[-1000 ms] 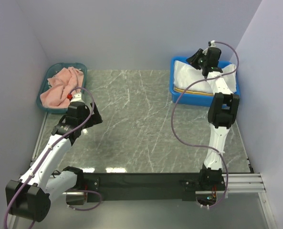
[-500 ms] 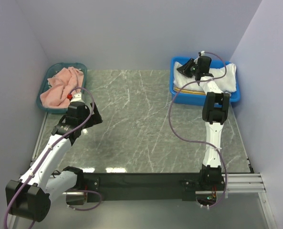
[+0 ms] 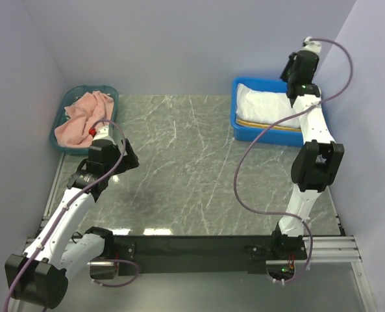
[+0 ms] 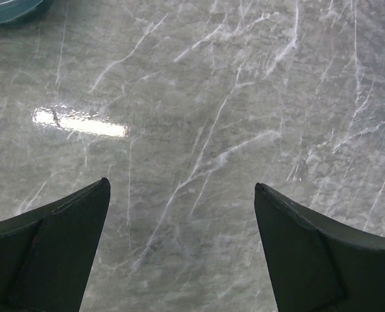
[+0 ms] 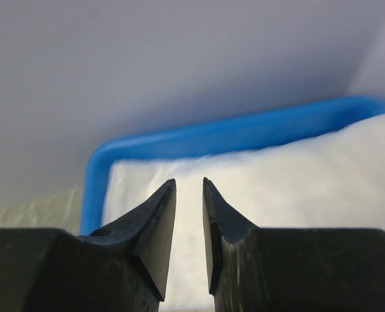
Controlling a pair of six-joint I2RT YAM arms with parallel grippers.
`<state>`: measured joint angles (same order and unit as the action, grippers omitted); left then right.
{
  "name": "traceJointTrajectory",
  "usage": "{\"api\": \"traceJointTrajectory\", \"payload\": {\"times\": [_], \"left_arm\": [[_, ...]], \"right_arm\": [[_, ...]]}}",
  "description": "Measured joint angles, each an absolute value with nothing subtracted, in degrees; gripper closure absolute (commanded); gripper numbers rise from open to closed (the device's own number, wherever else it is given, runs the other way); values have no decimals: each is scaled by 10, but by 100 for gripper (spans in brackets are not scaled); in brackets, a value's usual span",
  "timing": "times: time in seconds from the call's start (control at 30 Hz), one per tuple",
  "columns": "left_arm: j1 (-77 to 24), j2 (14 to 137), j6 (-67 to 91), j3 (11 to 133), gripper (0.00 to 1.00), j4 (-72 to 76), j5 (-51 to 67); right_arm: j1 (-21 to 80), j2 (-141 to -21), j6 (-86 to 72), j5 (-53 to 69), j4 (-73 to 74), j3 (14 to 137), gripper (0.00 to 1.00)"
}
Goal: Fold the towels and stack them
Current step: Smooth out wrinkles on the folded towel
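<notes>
A white towel (image 3: 270, 104) lies folded in the blue bin (image 3: 234, 110) at the back right, on top of a yellow-and-white striped towel whose edge (image 3: 265, 123) shows at the front. My right gripper (image 3: 295, 73) hangs above the bin's right back corner. In the right wrist view its jaws (image 5: 189, 182) stand a narrow gap apart with nothing between them, above the white towel (image 5: 296, 175). A salmon pink towel (image 3: 82, 117) lies crumpled in the teal basket (image 3: 57, 130). My left gripper (image 3: 127, 159) is open over bare marble (image 4: 181, 187).
The blue bin's rim (image 5: 211, 136) stands close to the back wall. A side wall runs just right of the right arm. A corner of the teal basket (image 4: 10, 10) shows at the top left of the left wrist view. A black rail runs along the near edge.
My right gripper has swung from above the bin's left half up and over to its right back corner. The white towel now lies flatter in the bin. The left arm has barely shifted.
</notes>
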<state>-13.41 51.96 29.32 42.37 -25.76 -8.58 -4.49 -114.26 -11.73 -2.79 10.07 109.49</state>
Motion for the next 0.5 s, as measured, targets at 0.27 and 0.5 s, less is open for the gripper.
{"api": "traceJointTrajectory", "payload": {"times": [0.27, 0.5], "left_arm": [[-134, 527, 293, 423, 2, -257, -84], [-134, 553, 293, 423, 2, -256, -84]], "right_arm": [[-69, -1208, -3, -234, 86, 1141, 71], [-69, -1326, 66, -299, 104, 1171, 74]]}}
